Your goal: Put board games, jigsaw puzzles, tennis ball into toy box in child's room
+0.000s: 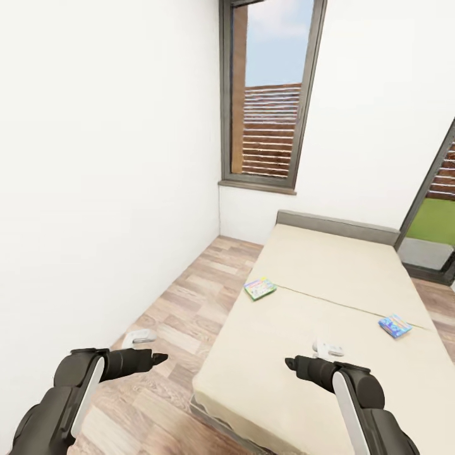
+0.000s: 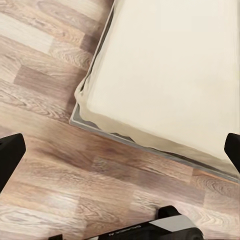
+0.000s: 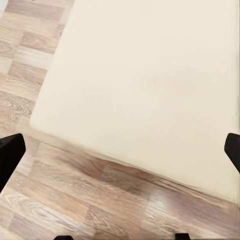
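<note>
Cream bed (image 1: 328, 303), green-edged game (image 1: 260, 288), blue game (image 1: 395, 325) (beyond right claw (image 1: 289, 363))

The bed (image 1: 328, 316) runs off the head view's right and bottom edges, its near right corner lost. The prints on the green-edged board game (image 1: 260, 288) and the blue board game (image 1: 395, 325) are too small to read. In the left wrist view, the left end effector (image 2: 120, 155) shows just two dark fingertips (image 2: 10, 155) clipped by the frame's sides.

Board games on bed
Green-edged box (image 1: 260, 288) flat near left edge; blue box (image 1: 395, 325) flat toward right, well apart, on cream bed (image 1: 328, 272).
</note>
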`<state>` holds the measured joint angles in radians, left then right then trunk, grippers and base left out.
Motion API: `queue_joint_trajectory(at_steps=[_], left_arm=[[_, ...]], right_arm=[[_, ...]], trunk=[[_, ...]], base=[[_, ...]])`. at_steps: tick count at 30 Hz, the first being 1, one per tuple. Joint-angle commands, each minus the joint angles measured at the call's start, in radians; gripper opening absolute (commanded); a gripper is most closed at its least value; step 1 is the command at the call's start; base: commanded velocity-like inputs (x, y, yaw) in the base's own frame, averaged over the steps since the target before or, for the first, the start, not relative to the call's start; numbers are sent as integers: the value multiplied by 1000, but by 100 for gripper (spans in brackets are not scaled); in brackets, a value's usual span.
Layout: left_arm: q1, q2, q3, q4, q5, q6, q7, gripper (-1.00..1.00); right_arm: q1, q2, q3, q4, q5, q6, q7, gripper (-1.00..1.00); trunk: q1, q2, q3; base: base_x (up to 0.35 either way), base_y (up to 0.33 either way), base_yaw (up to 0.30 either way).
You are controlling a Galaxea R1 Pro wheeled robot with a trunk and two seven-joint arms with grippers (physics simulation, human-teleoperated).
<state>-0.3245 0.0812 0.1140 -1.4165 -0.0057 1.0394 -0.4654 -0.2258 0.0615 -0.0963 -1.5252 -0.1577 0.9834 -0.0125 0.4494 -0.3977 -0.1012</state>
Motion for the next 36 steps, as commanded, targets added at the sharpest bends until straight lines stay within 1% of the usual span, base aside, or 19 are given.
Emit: queue_joint_trajectory(at_steps=[1,11,21,36], left_arm=[[-1,0,1,-1,-1,5,-4,100],[-1,0,1,-2,-1,5,-4,100],[-1,0,1,-3,-1,5,-4,100],[-1,0,1,-5,0,5,-4,100]], right_arm=[[-1,1,-2,0,-5,5,-1,100],[-1,4,-2,0,-5,3,-1,100],[-1,-1,-2,0,-5,2,-1,100],[-1,4,-2,0,-5,-3,-1,100]], trunk=[[1,-2,-3],[1,-2,-13],[1,-2,-23],[1,-2,-27]], base=[[0,127,-235],[7,188,-235],[97,257,-232],[176,249,-78]])
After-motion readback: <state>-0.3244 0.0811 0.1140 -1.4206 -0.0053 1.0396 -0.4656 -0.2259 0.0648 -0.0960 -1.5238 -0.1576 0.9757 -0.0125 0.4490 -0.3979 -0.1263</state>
